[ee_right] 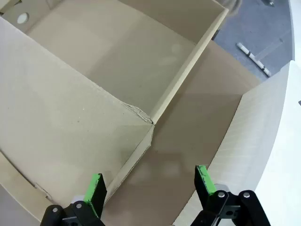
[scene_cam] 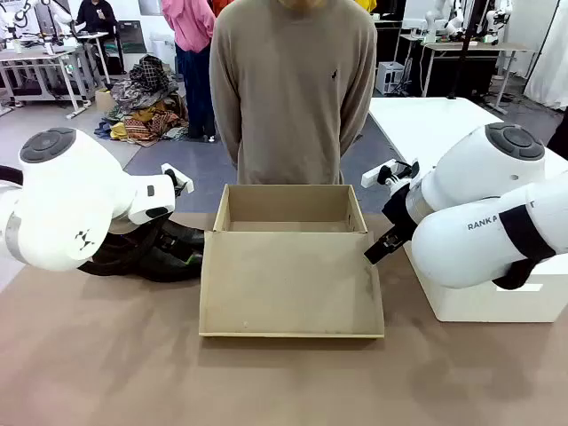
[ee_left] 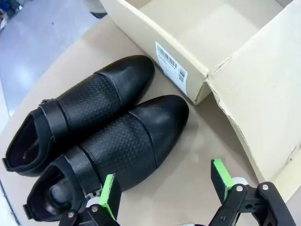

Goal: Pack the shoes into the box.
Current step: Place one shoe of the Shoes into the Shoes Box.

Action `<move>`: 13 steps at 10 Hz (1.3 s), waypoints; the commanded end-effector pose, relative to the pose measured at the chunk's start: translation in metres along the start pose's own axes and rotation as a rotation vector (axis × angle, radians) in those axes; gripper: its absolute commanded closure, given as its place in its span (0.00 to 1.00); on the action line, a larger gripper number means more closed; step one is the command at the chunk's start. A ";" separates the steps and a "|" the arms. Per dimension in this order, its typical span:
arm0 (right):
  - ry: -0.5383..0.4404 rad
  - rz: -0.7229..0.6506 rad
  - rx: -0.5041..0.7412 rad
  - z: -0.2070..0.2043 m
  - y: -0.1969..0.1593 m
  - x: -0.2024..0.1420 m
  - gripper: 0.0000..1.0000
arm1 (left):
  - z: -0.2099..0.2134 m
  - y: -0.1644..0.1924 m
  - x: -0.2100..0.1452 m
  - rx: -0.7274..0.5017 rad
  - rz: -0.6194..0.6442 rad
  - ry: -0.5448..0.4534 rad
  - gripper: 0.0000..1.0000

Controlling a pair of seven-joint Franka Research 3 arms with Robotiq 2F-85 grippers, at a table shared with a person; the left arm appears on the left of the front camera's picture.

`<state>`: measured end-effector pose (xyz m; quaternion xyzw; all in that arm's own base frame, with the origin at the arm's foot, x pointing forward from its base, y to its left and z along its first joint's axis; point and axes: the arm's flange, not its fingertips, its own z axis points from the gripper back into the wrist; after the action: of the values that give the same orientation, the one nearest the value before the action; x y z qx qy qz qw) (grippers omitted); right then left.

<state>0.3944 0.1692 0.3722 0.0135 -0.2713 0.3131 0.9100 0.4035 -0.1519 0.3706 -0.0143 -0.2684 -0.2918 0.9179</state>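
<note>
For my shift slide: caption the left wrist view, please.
Open left gripper near the pair of black shoes lying side by side next to the open cardboard box.

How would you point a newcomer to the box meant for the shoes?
On the brown table, in front of the standing person, the box sits mid-table with its lid lying flat toward the robot. It is open tan cardboard, unlike the white box on its right; the black shoes lie on its left.
</note>
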 end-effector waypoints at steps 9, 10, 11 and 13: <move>-0.018 -0.011 0.017 0.012 -0.001 0.004 0.00 | 0.018 -0.002 0.005 0.027 -0.024 -0.024 0.00; -0.026 -0.023 0.029 0.028 -0.003 0.008 0.00 | 0.034 -0.002 0.010 0.023 -0.040 -0.025 0.00; -0.036 -0.033 0.044 0.046 -0.004 0.012 0.00 | 0.050 -0.002 0.018 0.011 -0.055 -0.035 0.00; -0.051 -0.025 0.061 0.077 -0.001 0.021 0.00 | 0.077 -0.001 0.029 0.026 -0.096 -0.030 0.00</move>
<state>0.3764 0.1706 0.4307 0.0373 -0.2894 0.3032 0.9072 0.3888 -0.1584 0.4364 -0.0087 -0.2928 -0.3130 0.9035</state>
